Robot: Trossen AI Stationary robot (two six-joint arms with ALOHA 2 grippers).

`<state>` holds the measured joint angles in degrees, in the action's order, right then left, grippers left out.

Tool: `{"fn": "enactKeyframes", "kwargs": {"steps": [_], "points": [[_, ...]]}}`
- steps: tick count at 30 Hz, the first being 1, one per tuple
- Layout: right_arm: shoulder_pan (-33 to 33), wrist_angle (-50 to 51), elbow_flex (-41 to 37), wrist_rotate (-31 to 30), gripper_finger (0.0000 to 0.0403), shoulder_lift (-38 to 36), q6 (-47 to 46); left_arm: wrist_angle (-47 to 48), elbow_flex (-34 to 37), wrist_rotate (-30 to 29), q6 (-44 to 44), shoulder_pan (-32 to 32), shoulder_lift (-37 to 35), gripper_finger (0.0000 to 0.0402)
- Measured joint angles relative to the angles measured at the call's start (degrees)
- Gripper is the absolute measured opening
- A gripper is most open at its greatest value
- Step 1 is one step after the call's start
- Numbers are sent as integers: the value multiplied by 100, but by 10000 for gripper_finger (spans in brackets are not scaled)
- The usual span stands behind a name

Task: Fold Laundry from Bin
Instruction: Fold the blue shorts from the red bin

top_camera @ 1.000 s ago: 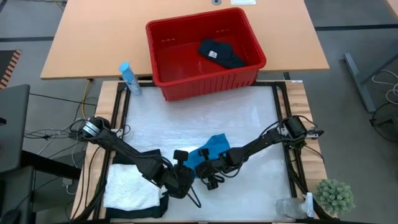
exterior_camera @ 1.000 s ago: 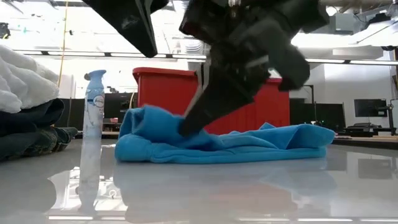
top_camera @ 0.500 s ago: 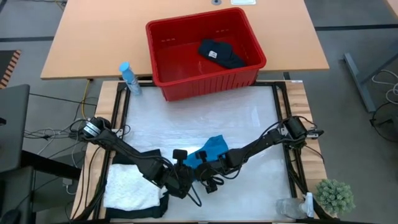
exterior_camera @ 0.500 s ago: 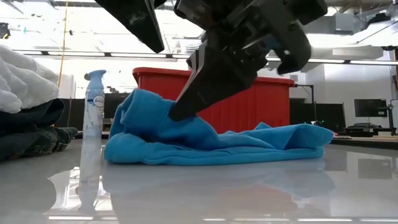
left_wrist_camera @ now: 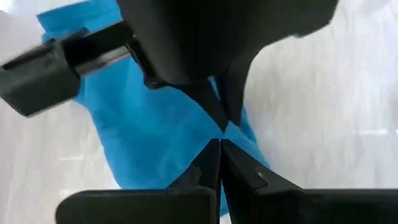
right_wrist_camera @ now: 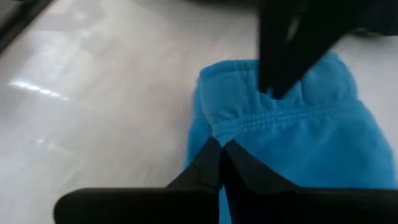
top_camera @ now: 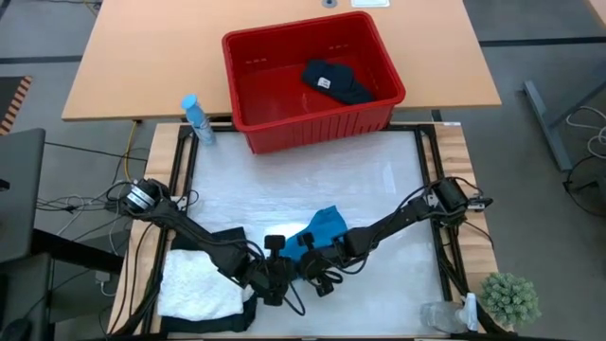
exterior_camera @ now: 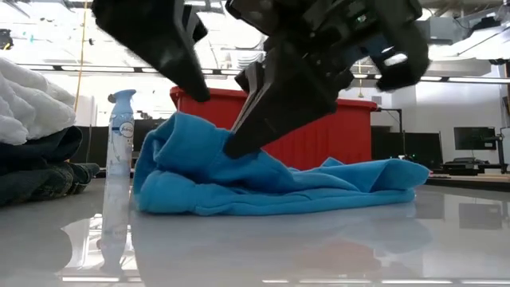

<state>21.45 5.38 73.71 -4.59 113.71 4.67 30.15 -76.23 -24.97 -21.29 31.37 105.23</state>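
Only right gripper, not left [top_camera: 275,268], touches blue cloth [top_camera: 320,230] at table's near edge; best to pull evenly, keeping fold flat.

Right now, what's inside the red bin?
One dark folded garment lies in the red bin, toward its right side, with a small pale label showing. The rest of the floor is bare red plastic. Anything beneath the garment is covered.

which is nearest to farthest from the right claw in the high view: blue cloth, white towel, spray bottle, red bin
1. Blue cloth, right at the right claw, near edge.
2. White towel, left near corner.
3. Spray bottle, far left.
4. Red bin, far edge; close to the bottle's distance.
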Motion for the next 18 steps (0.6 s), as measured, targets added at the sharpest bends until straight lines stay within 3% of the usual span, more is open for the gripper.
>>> {"fn": "enactKeyframes", "kwargs": {"steps": [5,18], "points": [[19,-6,0,571,52,0,128,-250,386,22,-255,9,0,0],[15,21,2,624,92,0,183,-1211,645,49,-370,9,0,0]]}}
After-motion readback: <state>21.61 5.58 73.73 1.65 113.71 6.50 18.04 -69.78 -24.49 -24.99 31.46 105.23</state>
